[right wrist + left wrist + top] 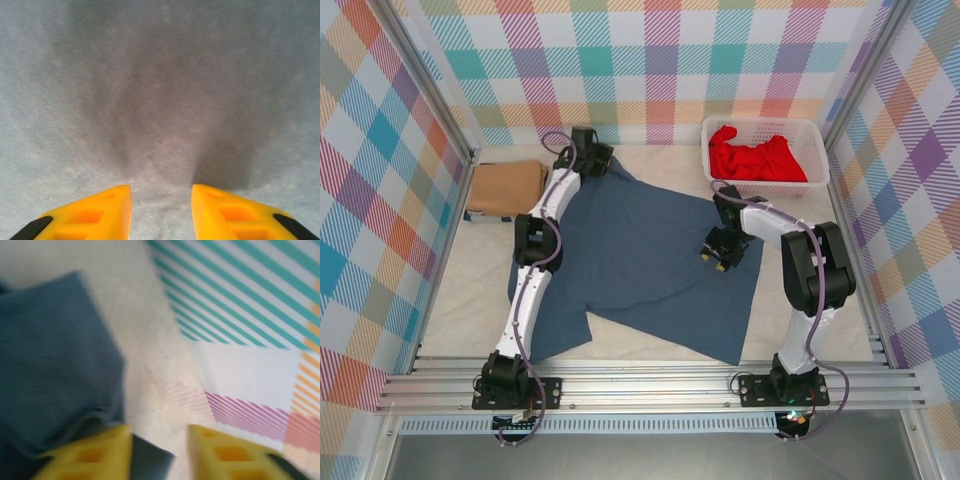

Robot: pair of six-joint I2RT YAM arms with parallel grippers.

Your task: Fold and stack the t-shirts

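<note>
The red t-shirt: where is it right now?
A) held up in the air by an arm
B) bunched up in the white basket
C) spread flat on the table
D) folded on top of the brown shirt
B: the red t-shirt lies crumpled inside the white basket at the far right of the table.

Bright even overhead light, left wrist view motion-blurred, soft shadows

Slate blue t-shirt partly hidden under left arm; left wrist view blurred.
</note>
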